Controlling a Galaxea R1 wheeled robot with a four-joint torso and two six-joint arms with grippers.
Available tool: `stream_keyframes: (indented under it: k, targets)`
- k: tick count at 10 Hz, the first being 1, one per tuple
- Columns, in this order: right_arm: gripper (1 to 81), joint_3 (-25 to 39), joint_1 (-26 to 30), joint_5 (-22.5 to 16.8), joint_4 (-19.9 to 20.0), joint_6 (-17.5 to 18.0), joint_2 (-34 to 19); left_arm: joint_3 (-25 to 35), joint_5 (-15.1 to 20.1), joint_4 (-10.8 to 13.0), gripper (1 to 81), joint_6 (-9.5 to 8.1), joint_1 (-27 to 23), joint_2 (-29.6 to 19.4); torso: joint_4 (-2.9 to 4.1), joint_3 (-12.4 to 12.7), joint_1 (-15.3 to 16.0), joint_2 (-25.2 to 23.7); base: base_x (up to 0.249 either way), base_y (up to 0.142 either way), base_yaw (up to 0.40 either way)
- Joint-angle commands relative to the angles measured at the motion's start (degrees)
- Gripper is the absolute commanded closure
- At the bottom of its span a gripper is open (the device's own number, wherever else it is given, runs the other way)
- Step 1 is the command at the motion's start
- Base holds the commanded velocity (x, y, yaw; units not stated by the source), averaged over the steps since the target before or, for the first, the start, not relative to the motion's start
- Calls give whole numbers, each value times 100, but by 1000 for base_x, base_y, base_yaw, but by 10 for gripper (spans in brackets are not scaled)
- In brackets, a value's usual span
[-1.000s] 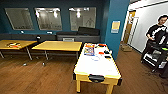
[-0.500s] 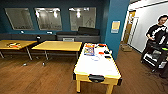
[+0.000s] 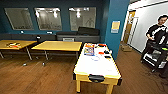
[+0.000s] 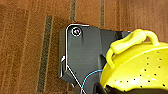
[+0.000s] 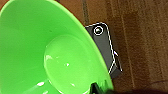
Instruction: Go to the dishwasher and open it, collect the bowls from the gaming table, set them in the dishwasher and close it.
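Each pincer seemingly clamps a bowl, green bowl [image 5: 50, 57] and yellow bowl [image 4: 140, 67], so drive level past the desk [image 3: 97, 66].

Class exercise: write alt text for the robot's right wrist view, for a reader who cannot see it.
A bright green bowl, seen from its open side with a glossy inside, sits close to the camera. Past its rim lie a dark robot plate and brown wooden floor.

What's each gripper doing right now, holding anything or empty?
Left gripper: fingers hard to make out; the yellow perforated bowl sits right at it.
Right gripper: fingers hard to make out; the bright green bowl sits right at it.
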Motion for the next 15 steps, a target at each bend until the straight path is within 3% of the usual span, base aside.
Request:
stream_keyframes:
  k: [1, 15]
  targets:
    - [811, 75, 254, -328, -80, -16, -297, 1, 183, 71, 811, -5, -211, -185, 0, 0, 0, 0, 0, 0, -385]
    - [811, -276, 210, -328, -72, -16, -60, -798, 192, 80, 811, 13, -140, 236, 0, 0, 2, 0, 0, 0, -387]
